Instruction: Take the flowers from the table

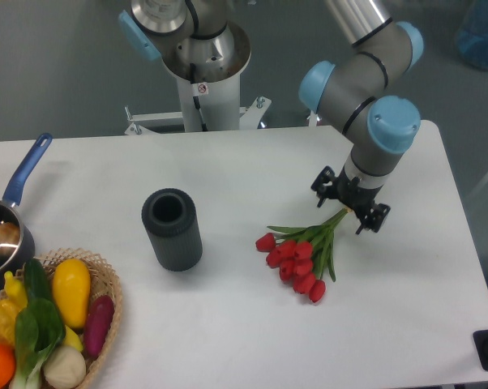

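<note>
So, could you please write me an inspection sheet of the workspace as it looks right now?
Surface: white table, smooth, no spills seen.
Job's things: flowers, red tulips, lying on the table right of centre, buds toward the front, stems running back to the gripper.
Clutter: dark cylinder upright left of the flowers; wicker basket of vegetables at the front left corner; blue-handled pot at the left edge.
Grippers: gripper low at the stem ends; it is open, not closed on them.
Cables: a thin one on the white pedestal behind the table.
Surroundings: grey floor; blue object at top right.
</note>
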### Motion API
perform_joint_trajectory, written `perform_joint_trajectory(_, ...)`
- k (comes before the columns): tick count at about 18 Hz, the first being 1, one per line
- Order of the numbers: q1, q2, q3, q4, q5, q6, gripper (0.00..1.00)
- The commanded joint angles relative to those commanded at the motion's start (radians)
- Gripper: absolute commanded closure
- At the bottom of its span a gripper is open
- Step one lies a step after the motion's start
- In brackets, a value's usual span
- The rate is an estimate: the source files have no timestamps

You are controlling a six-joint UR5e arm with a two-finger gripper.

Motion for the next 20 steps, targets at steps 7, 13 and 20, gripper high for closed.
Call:
perform_joint_trajectory(7, -0.031, 0.008, -0.037, 0.003, 0.002, -0.028, 0.62)
perform_joint_trajectory(13, -0.031, 0.014, 0.007, 0.002, 0.008, -0.13, 1.0)
perform_joint_trajectory(20, -0.008, 0.04, 0.081, -0.003, 0.066, -0.187, 1.0)
